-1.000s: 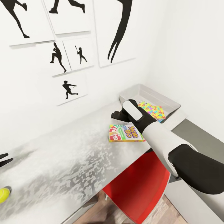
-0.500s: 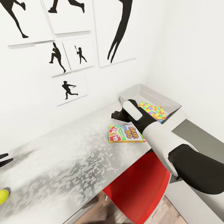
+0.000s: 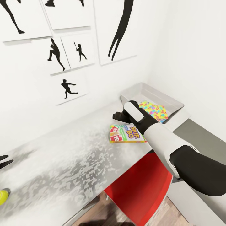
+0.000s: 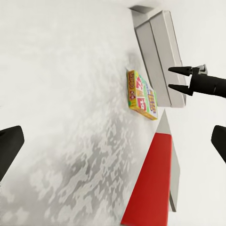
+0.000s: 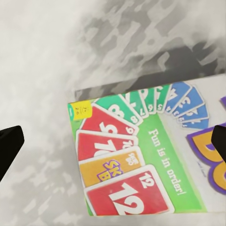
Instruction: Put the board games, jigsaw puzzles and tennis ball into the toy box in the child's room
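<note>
Grey-topped table [image 3: 62, 163]: carries board game box, toy box and tennis ball.
Board game box [image 3: 127, 134]: flat on table, just beside toy box, outside it; printed lid seen close in right wrist view [image 5: 141, 160].
Toy box [image 3: 169, 103]: at table's far corner by the wall; jigsaw puzzle [image 3: 153, 111] lying inside.
Tennis ball [image 3: 2, 197]: at table's near-left edge, well apart from toy box, near left gripper [image 3: 3, 160].
Right gripper [image 4: 181, 78]: above game box's far edge, fingers parted, nothing held.
Left gripper state: spread wide, empty.
Risk: thin, flat box; likely to slide under closing fingers and skid toward the edge above red chair [image 3: 141, 188].
Risk: tilted grasp may catch toy box rim on transfer.
</note>
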Robot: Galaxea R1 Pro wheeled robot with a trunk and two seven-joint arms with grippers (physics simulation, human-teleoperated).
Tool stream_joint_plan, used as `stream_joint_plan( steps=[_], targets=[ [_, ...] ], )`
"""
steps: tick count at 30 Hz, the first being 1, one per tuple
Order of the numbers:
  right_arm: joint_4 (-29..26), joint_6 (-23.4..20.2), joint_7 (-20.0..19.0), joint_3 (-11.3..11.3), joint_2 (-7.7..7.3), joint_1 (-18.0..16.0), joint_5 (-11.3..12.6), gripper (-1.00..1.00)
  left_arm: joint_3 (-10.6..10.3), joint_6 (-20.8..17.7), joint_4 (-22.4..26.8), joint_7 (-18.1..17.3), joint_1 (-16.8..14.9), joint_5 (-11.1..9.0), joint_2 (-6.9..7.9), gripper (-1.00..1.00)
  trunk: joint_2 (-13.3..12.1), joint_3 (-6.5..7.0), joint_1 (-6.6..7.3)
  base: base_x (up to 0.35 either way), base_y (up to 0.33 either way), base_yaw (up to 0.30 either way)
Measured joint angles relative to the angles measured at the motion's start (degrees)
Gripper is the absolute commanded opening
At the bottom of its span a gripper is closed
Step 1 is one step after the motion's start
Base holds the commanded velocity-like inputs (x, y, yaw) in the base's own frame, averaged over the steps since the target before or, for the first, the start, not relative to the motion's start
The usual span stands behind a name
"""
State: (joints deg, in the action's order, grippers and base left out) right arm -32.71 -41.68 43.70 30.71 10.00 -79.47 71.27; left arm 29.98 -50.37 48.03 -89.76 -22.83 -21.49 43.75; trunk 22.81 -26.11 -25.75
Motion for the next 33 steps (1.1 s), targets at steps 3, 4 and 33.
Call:
stream_joint_plan(
  steps=[3, 4, 33],
  targets=[
    [0.0, 0.1, 0.0, 0.0, 0.0, 0.0, 0.0, 1.0, 0.0, 0.0, 0.0, 0.0, 0.0, 0.0, 0.0, 1.0, 0.0, -0.27, 0.0, 0.0, 0.0, 0.0],
    [0.0, 0.1, 0.0, 0.0, 0.0, 0.0, 0.0, 1.0, 0.0, 0.0, 0.0, 0.0, 0.0, 0.0, 0.0, 1.0, 0.0, -0.36, 0.0, 0.0, 0.0, 0.0],
    [0.0, 0.2, 1.0, 0.0, 0.0, 0.0, 0.0, 1.0, 0.0, 0.0, 0.0, 0.0, 0.0, 0.0, -0.32, 1.0, 0.0, -3.02, 0.0, 0.0, -0.012, 0.0]
  ],
)
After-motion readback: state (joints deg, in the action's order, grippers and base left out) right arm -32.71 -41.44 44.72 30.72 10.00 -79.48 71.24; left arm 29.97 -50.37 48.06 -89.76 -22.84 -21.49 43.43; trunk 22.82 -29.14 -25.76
